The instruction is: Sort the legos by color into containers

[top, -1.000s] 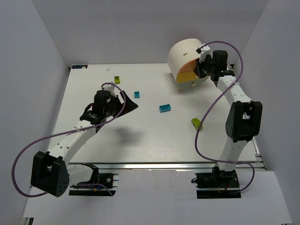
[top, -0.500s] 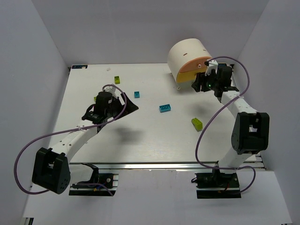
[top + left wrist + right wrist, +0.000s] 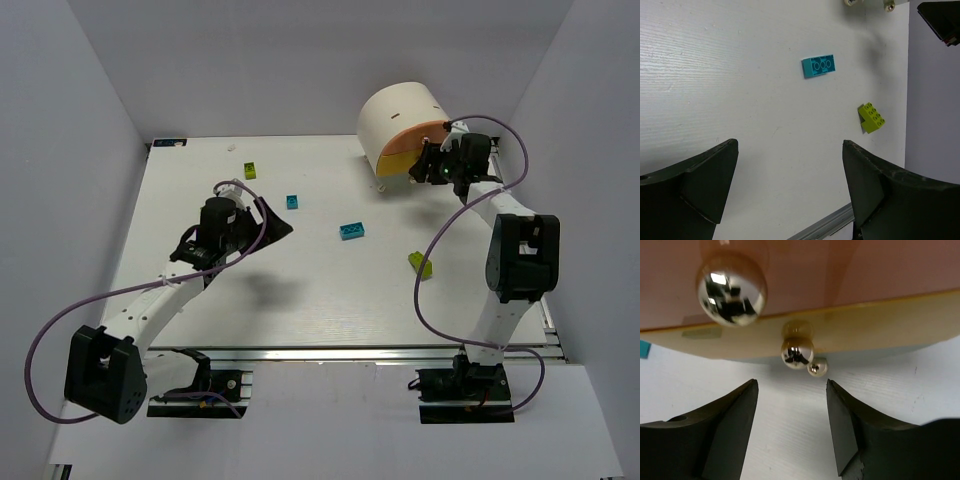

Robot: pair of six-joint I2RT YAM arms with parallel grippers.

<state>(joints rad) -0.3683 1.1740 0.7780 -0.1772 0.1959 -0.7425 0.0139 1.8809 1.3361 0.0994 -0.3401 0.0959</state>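
Hovering over the table (image 3: 330, 300) well to the left of the cabinet (image 3: 395, 115) and nearer the arms' bases than it, the left gripper (image 3: 789, 150) is holding its fingers wide apart with nothing between them; it is barely shifting compared with a second ago. A lime brick (image 3: 420, 264) is lying on the near side of the cabinet, well apart from it, and a cyan brick (image 3: 351, 231) is lying a little closer to the cabinet and to its left. Farther back, a small cyan brick (image 3: 292, 202) and a second lime brick (image 3: 250, 170) are sitting well to the cabinet's left. None of these four is sitting anywhere new, so no brick is getting sorted yet

The change is happening at the cabinet itself. A second ago the right gripper (image 3: 791, 390) was pressing close against the drawer fronts; half a second ago it was dropping back toward the near side; now it is closing in on them again. Its fingers are standing open and empty, and the middle knob (image 3: 797, 350) on the yellow drawer (image 3: 880, 325) is sitting just beyond the gap, under the orange drawer (image 3: 840, 270). Whether any drawer is standing pulled out I cannot tell. By my reading the arm is lining up again for a knob, so a drawer is yet to be opened and every brick is waiting on that
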